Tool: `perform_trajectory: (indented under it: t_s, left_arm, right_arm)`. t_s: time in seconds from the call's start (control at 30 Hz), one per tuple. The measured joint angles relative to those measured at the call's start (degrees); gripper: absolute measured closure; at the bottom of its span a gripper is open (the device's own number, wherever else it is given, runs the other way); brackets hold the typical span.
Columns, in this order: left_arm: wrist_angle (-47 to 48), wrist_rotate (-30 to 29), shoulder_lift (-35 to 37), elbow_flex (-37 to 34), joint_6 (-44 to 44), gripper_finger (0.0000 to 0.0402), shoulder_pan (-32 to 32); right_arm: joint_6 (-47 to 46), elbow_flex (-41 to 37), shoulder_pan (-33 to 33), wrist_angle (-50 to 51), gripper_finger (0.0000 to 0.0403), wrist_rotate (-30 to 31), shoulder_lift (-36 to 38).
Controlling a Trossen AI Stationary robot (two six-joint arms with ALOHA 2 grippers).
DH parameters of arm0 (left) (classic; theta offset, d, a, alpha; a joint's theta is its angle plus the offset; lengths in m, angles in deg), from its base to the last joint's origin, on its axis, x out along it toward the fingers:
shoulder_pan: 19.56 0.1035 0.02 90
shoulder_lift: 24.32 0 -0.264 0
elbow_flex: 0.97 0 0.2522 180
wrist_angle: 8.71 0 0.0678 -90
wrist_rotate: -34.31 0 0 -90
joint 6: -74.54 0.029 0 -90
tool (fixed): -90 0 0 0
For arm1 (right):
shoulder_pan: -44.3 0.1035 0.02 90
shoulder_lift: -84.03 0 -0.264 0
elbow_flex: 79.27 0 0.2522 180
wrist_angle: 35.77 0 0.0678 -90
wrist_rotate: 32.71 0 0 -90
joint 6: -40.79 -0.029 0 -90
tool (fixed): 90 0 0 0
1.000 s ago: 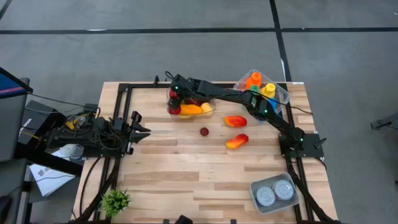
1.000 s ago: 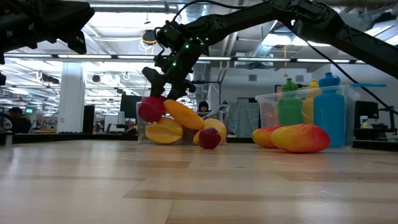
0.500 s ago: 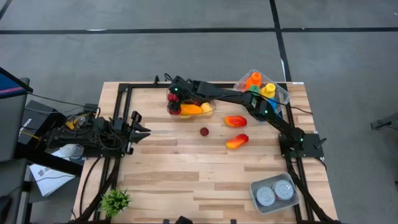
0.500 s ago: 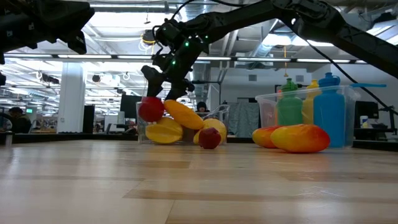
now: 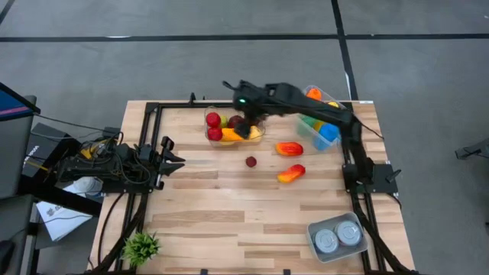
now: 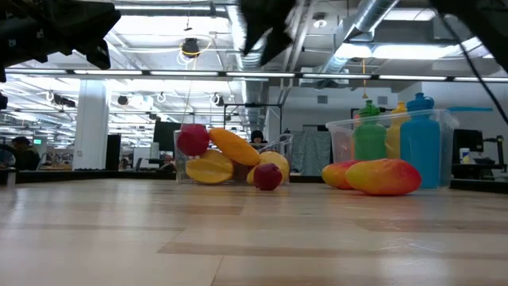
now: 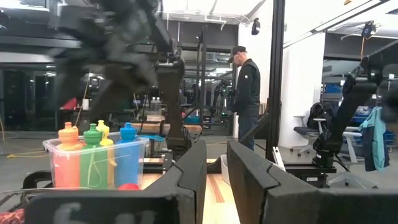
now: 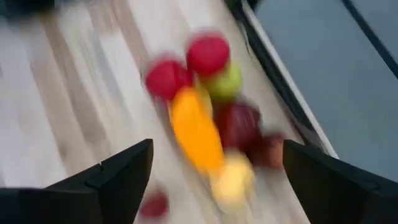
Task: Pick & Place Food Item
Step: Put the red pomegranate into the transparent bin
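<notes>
While the left gripper (image 5: 170, 155) waits narrow at the table's left edge, the right gripper (image 5: 243, 114) hangs wide and empty above the fruit container (image 5: 257, 134).

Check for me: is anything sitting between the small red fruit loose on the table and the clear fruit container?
Nothing visible does. The small red fruit lies alone on bare wood just in front of the clear container. The right gripper, fingers open and empty, hangs above the container.

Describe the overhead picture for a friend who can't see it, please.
Above a wooden table, the right gripper hangs open over a clear bowl of fruit. A small red fruit and two orange-red fruits lie loose nearby, and the left arm waits at the table's left edge.
</notes>
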Motion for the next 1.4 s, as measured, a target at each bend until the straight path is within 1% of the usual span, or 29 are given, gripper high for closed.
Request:
perform_trajectory:
  t_s: [0.13, 0.2, 0.23, 0.37, 0.43, 0.5, 0.57, 0.67, 0.77, 0.83, 0.93, 1.03, 1.1, 1.2, 1.3, 1.4]
  left_arm:
    - [0.0, 0.0, 0.0, 0.0, 0.0, 0.0348, 0.0]
    - [0.0, 0.0, 0.0, 0.0, 0.0, 0.0348, 0.0]
    - [0.0, 0.0, 0.0, 0.0, 0.0, 0.0348, 0.0]
    - [0.0, 0.0, 0.0, 0.0, 0.0, 0.0348, 0.0]
    - [0.0, 0.0, 0.0, 0.0, 0.0, 0.0348, 0.0]
    - [0.0, 0.0, 0.0, 0.0, 0.0, 0.0348, 0.0]
    - [-0.3, 0.0, 0.0, 0.0, 0.0, 0.0348, 0.0]
    - [-0.2, 0.0, 0.0, 0.0, 0.0, 0.0348, 0.0]
    - [-0.2, 0.0, 0.0, 0.0, 0.0, 0.0348, 0.0]
    - [-0.2, 0.0, 0.0, 0.0, 0.0, 0.0348, 0.0]
    - [-0.2, 0.0, 0.0, 0.0, 0.0, 0.0348, 0.0]
    - [-0.2, 0.0, 0.0, 0.0, 0.0, 0.0348, 0.0]
    - [-0.2, 0.0, 0.0, 0.0, 0.0, 0.0348, 0.0]
    - [-0.2, 0.0, 0.0, 0.0, 0.0, 0.0348, 0.0]
    - [-0.2, 0.0, -0.1, 0.0, 0.0, 0.0348, 0.0]
    - [-0.1, 0.0, -0.1, 0.0, 0.0, 0.0348, 0.0]
  right_arm:
    - [-3.4, 0.0, 3.6, 14.7, 0.0064, 7.5, 6.7]
    - [-6.7, 0.0, 5.9, 19.8, 0.0067, 11.2, 9.8]
    - [-8.3, -0.4, 7.3, 19.5, 0.0068, 12.8, 11.3]
    - [-10.6, -6.4, 13.5, 17.8, 0.0071, 14.6, 19.9]
    - [-14.2, -11.5, 16.7, 19.7, 0.0071, 17.9, 24.6]
    - [-18.6, -18.2, 20.3, 19.1, 0.0071, 22.3, 28.5]
    - [-23.8, -26.2, 23.6, 19.1, 0.0071, 25.1, 33.6]
    - [-31.7, -40.0, 28.3, 15.9, 0.0072, 27.6, 41.8]
    - [-37.4, -55.6, 31.9, 6.7, 0.0072, 28.3, 48.6]
    - [-37.8, -65.8, 33.7, -2.9, 0.0072, 28.5, 52.9]
    - [-33.8, -79.5, 35.1, -22.0, 0.0072, 28.7, 56.8]
    - [-27.2, -90.1, 34.4, -42.8, 0.0072, 28.3, 56.5]
    - [-22.6, -94.5, 33.3, -55.1, 0.0072, 27.3, 54.4]
    - [-16.9, -96.9, 31.7, -67.2, 0.0072, 25.8, 50.3]
    - [-13.2, -96.5, 31.4, -73.7, 0.0072, 25.7, 46.9]
    - [-10.0, -95.4, 31.4, -76.2, 0.0072, 25.6, 44.3]
